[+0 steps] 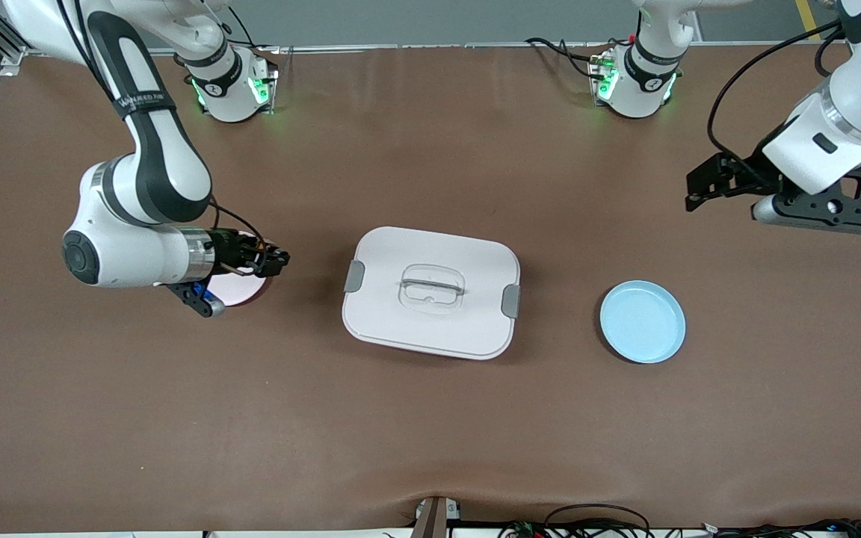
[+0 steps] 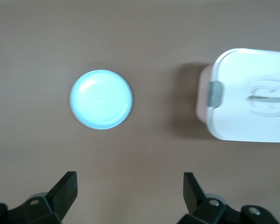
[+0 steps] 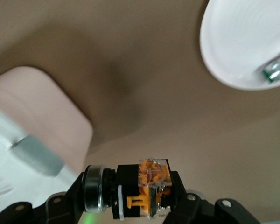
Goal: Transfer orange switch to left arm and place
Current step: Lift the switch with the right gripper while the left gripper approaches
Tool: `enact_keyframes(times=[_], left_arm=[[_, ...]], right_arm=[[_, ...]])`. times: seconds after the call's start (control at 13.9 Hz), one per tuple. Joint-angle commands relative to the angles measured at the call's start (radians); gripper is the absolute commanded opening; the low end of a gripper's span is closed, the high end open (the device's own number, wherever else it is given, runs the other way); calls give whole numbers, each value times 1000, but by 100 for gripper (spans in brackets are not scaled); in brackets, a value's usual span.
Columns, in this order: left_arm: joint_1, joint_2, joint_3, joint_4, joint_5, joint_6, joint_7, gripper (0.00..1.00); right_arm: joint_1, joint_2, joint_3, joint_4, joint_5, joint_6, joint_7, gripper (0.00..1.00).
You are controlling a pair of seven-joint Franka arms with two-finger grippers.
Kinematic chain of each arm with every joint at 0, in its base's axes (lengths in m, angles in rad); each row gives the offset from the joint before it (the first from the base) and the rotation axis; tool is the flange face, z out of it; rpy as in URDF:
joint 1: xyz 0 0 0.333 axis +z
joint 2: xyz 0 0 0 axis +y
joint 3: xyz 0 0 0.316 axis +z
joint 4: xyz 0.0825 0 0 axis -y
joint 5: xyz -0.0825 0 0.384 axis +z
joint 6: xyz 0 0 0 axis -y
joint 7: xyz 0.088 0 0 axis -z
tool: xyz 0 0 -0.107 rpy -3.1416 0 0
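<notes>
Black fingers of the right gripper [image 3: 130, 198] are clamped on the orange switch [image 3: 135, 189] — its silvery ring and black body sit crosswise between them, with a clear, orange-filled block showing in the right wrist view. From the front camera this gripper [image 1: 275, 259] hangs over the edge of a pale pink plate [image 1: 240, 288] toward the right arm's end of the table; the switch itself is too small to pick out there. On that plate [image 3: 242, 51] rests a small silvery component [image 3: 275, 71].

The box [image 1: 432, 292] sits closed at mid-table, grey latches on two sides, beside the pink plate.

The left gripper [image 2: 130, 193] moves with fingers spread wide and nothing between them — up over bare brown table [image 1: 430, 448] at the left arm's end, near a light blue plate [image 1: 642, 321].
</notes>
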Motion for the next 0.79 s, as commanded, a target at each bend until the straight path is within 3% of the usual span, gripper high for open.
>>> enact_keyframes(times=[0.0,0.22,0.58,0.72], left_arm=[[-4,25,-11,0,-101,56,15,100],[-34,62,-31,0,-140,164,15,100],[-67,117,-46,-12,-388,322,13,100],[-77,126,-48,-10,-440,346,-3,100]], right_arm=[[59,6,-7,100,58,-58,198,0],[122,19,-7,253,75,-86,441,0],[168,73,-9,425,232,-86,786,0],[212,124,-10,518,240,-75,907,0]])
